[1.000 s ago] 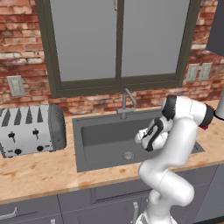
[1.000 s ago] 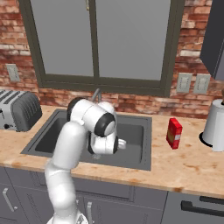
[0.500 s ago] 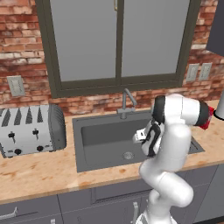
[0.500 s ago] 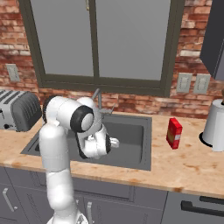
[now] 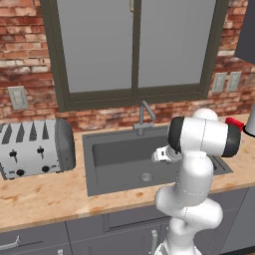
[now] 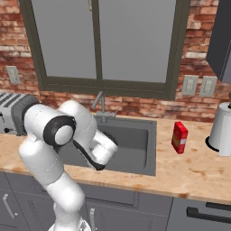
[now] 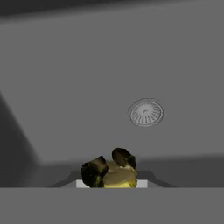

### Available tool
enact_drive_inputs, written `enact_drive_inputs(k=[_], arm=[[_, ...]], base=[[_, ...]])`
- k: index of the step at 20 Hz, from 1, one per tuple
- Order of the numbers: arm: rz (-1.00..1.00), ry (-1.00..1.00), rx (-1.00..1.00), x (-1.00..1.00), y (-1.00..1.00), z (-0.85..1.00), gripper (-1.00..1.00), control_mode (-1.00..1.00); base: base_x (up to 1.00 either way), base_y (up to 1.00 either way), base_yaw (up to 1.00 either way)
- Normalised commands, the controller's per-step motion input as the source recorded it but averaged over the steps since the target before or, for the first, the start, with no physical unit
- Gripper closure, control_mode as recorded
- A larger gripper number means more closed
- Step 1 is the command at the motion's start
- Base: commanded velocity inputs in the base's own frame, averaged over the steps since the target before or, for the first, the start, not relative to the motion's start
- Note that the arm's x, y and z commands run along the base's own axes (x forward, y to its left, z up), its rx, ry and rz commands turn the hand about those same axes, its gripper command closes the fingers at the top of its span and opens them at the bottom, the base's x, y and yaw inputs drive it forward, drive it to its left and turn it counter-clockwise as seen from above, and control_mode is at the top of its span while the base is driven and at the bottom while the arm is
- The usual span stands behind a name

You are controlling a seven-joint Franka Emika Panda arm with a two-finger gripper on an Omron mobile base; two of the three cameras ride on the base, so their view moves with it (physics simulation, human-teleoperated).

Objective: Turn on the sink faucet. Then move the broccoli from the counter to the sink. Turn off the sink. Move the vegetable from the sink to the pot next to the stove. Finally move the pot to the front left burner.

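Brick wall (image 5: 30, 55) and a dark-framed window (image 5: 134, 50) take up the top half of both base views. Below them the counter (image 5: 45, 191) runs across the middle of the frame, tan with reddish blotches, over grey cabinet fronts (image 5: 35, 239). Set into it at the centre of the left base view is the sink (image 5: 107, 172), a dark grey basin with a round drain (image 5: 145, 177) on its floor; the hand view has the same drain (image 7: 146, 113) right of centre on the bare basin floor. The white arm (image 5: 196, 164) rises from the lower right of the left base view and bends over the basin's right part. A silver toaster (image 5: 35, 148) stands on the counter at the left edge, close beside the sink. The faucet (image 5: 144, 117) stands on the back rim of the sink, its spout angled up and forward. In the right base view a red box (image 6: 179, 137) sits on the counter right of the sink, and a white paper towel roll stands at the right edge. At the bottom centre of the hand view the gripper (image 7: 109, 171) is closed narrowly on the broccoli (image 7: 117, 176), whose yellow-green bulk sits between the dark fingertips (image 7: 94, 170), above the basin floor.
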Motion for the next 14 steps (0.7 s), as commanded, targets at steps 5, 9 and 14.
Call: enact_drive_inputs(k=[5,9,14], arm=[[0.00,0.00,0.00,-0.10,-0.01,0.77,1.00,-1.00],[0.00,0.00,0.00,-0.16,-0.01,0.70,1.00,-1.00],[0.00,0.00,0.00,-0.14,-0.01,0.76,1.00,-1.00]], base=[[0.00,0.00,0.00],[0.00,0.00,0.00],[0.00,0.00,0.00]])
